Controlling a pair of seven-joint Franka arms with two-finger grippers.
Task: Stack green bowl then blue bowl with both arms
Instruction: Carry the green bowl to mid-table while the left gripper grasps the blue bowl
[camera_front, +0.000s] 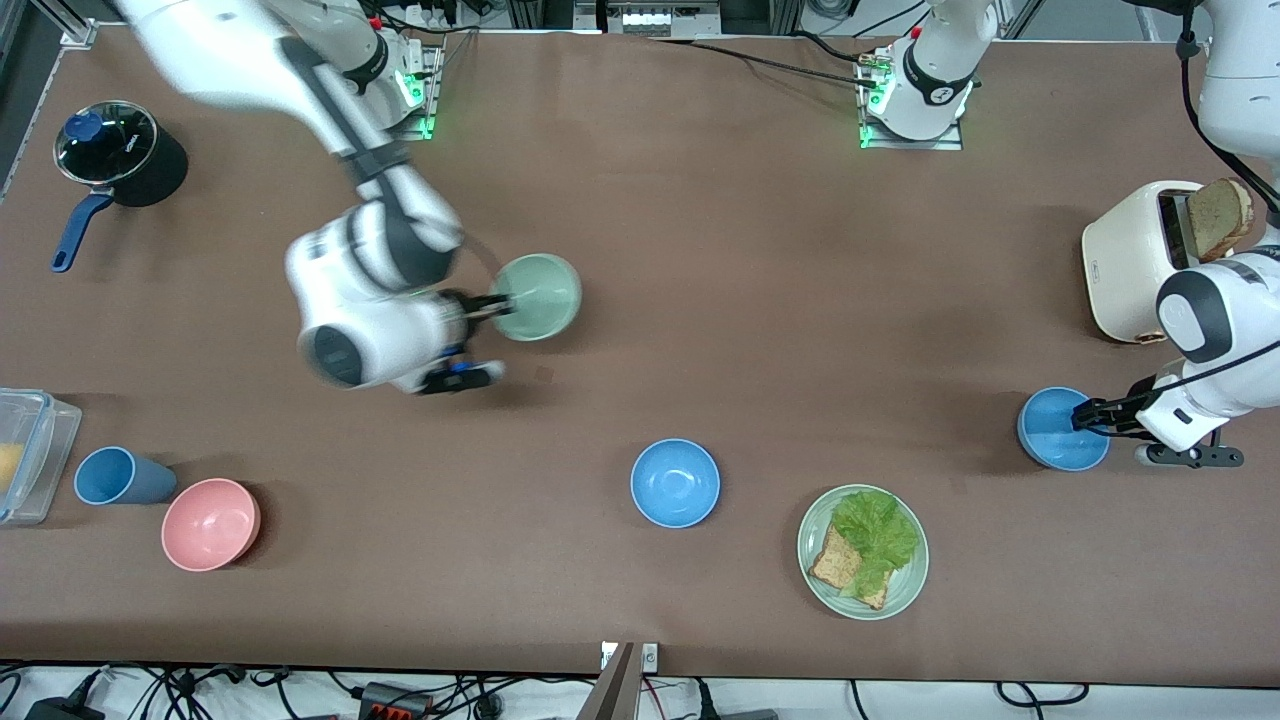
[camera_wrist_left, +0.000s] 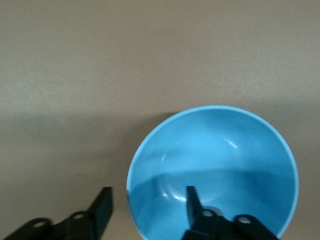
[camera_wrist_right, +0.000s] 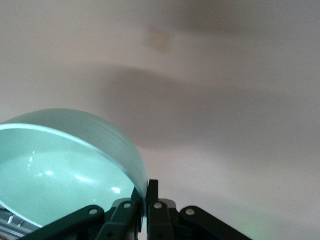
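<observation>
Front view: the right claw (camera_front: 492, 305) is clamped on the rim of the green bowl (camera_front: 538, 296), which it holds tilted above the brown worktop (camera_front: 740, 300), over the middle of the right arm's half. In the right wrist view the two fingers (camera_wrist_right: 152, 200) pinch the wall of the green bowl (camera_wrist_right: 60, 165), one inside and one outside, and the bowl hangs clear of the surface with its shadow below it.

At the left arm's end of the worktop, the left claw (camera_front: 1085, 415) sits at a blue bowl (camera_front: 1062, 428) that rests on the surface, nearer to the front camera than the white toaster (camera_front: 1135, 255), which has a slice of bread (camera_front: 1220, 215) sticking out. The left wrist view shows that claw apart, straddling the rim of the blue bowl (camera_wrist_left: 212, 172): one finger (camera_wrist_left: 192, 200) is inside, the other outside over the worktop (camera_wrist_left: 100, 75), not yet pinching.

A second blue bowl (camera_front: 675, 482) stands alone near the middle, closer to the front camera than the green one. Beside it, toward the left arm's end, is a green plate (camera_front: 905, 585) with bread and lettuce. Toward the right arm's end are a pink bowl (camera_front: 210, 523), a blue cup (camera_front: 120, 476) standing upright, a clear box (camera_front: 30, 450) and a black pot (camera_front: 125, 155) with a glass lid.
</observation>
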